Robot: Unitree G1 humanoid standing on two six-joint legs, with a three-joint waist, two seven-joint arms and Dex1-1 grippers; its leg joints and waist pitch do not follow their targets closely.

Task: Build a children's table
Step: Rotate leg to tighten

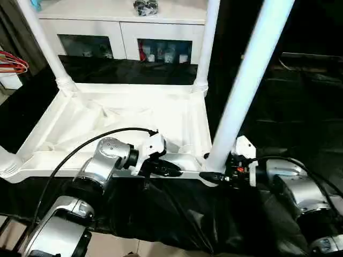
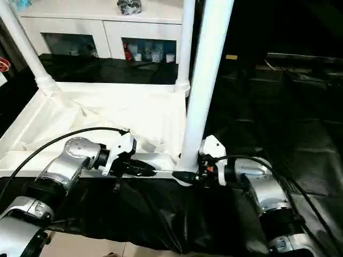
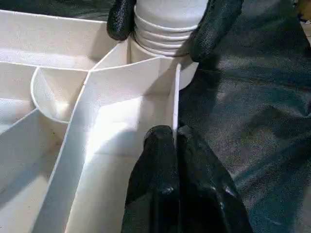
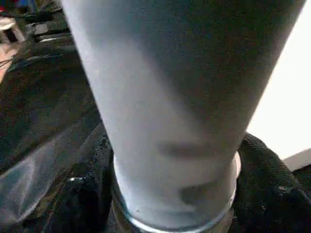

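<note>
The children's table top [image 1: 80, 115] lies upside down on black cloth, ribbed underside up. White legs stand in its corner sockets: far left [image 1: 42, 43], far right [image 1: 208, 43] and near right [image 1: 252, 80], with a stub of the near left one [image 1: 5, 160] at the picture's edge. My left gripper [image 1: 174, 170] is shut on the thin near rim [image 3: 176, 102], one finger on each side of it. My right gripper [image 1: 214, 175] is closed on the ribbed base of the near right leg [image 3: 167, 29], its fingers [image 3: 214, 26] pressing both sides just above the socket.
A white cabinet [image 1: 123, 32] with glass-fronted compartments stands behind the table. Black cloth [image 1: 177, 225] covers the work surface in front and to the right. Red wire hangers [image 1: 13, 63] lie at the far left. A black cable [image 1: 80, 144] loops over my left forearm.
</note>
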